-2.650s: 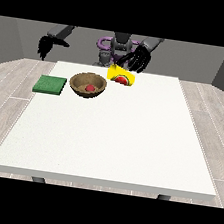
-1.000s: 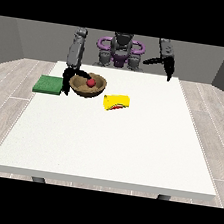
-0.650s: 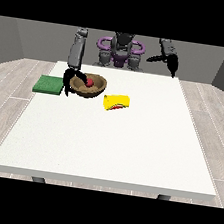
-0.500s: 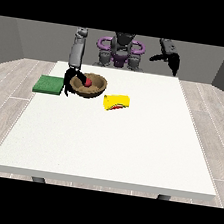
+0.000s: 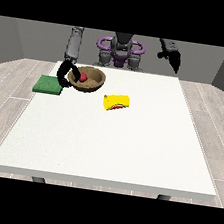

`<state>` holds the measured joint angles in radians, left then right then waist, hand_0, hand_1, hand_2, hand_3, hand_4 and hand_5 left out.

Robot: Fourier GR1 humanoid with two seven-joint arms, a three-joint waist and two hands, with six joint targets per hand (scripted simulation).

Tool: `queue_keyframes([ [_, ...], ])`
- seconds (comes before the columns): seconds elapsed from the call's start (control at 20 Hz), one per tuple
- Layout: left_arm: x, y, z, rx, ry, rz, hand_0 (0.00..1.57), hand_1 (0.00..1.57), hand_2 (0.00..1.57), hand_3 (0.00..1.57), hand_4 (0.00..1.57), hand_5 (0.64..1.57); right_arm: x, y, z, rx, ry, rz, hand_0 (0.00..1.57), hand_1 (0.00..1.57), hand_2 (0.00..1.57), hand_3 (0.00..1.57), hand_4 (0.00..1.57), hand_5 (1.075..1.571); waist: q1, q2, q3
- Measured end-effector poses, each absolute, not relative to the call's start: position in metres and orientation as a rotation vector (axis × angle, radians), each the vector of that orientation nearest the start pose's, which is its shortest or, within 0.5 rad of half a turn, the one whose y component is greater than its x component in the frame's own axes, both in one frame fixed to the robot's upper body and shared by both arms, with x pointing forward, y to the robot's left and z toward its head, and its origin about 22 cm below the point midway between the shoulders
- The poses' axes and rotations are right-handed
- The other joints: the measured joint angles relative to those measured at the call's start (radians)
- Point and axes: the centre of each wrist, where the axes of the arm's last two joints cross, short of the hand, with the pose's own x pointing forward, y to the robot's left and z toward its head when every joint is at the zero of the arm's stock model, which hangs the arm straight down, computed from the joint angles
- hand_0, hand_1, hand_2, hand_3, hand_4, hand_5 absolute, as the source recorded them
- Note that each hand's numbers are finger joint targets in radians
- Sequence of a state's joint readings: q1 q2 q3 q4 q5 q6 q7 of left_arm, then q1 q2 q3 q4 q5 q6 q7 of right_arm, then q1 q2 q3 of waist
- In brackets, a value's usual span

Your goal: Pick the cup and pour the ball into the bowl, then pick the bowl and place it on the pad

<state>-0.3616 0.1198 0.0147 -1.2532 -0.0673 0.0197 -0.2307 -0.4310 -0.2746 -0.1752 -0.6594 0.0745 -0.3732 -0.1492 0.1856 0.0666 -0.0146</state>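
Note:
A brown bowl point(image 5: 91, 82) sits at the table's far left with a red ball point(image 5: 81, 77) inside it. The hand at the view's left point(image 5: 65, 72) is at the bowl's left rim, its fingers curled round that rim. A yellow cup point(image 5: 116, 102) lies on its side on the table, right of and nearer than the bowl. A green pad point(image 5: 48, 84) lies flat to the left of the bowl, beside that hand. The hand at the view's right point(image 5: 173, 59) is raised above the table's far right edge, holding nothing.
The white table point(image 5: 114, 144) stretches wide toward the camera. The robot's torso point(image 5: 120, 54) stands behind the far edge.
The hand at the view's right has risen and drifted right, away from the table. The hand at the view's left stays at the bowl's rim; bowl and ball have shifted slightly left, the cup has not shifted.

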Motion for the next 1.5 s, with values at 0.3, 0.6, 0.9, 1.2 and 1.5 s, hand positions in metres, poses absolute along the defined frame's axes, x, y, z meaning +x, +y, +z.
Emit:
queue_keyframes([
  [0.3, 0.313, 0.264, -0.014, 0.144, -1.668, -0.145, 0.0, 0.0, 0.0, 0.0, 1.0, 1.41, 0.351, -0.319, -0.019, -0.594, -1.104, 0.029, 1.57, 1.57, 1.57, 0.72, 0.8, 1.569, -0.12, -0.137, 0.0099],
  [0.6, 0.304, 0.281, -0.021, 0.184, -1.672, -0.115, 0.0, 0.0, 0.0, 0.0, 1.03, 1.43, 0.354, -0.334, 0.006, -0.559, -1.089, 0.005, 1.57, 1.57, 1.57, 0.75, 0.79, 1.57, -0.163, -0.126, 0.0133],
  [0.9, 0.312, 0.301, 0.001, 0.157, -1.767, -0.119, 0.0, 0.0, 0.0, 0.0, 1.29, 1.51, 0.355, -0.377, 0.036, -0.609, -1.152, -0.041, 1.57, 1.57, 1.57, 0.0, 0.89, 1.571, -0.13, -0.031, 0.0143],
  [1.2, 0.316, 0.384, 0.056, 0.195, -1.874, -0.048, 0.0, 0.0, 0.0, 0.0, 1.29, 1.571, 0.339, -0.423, 0.048, -0.648, -1.216, -0.093, 1.57, 1.57, 1.57, 0.0, 0.87, 1.57, -0.099, 0.046, 0.0148],
  [1.5, 0.298, 0.463, 0.096, 0.22, -1.968, 0.01, 0.0, 0.0, 0.0, 0.0, 1.21, 1.565, 0.331, -0.439, 0.049, -0.677, -1.315, -0.146, 1.57, 1.57, 1.57, 0.0, 0.76, 1.567, -0.085, 0.134, 0.015],
])
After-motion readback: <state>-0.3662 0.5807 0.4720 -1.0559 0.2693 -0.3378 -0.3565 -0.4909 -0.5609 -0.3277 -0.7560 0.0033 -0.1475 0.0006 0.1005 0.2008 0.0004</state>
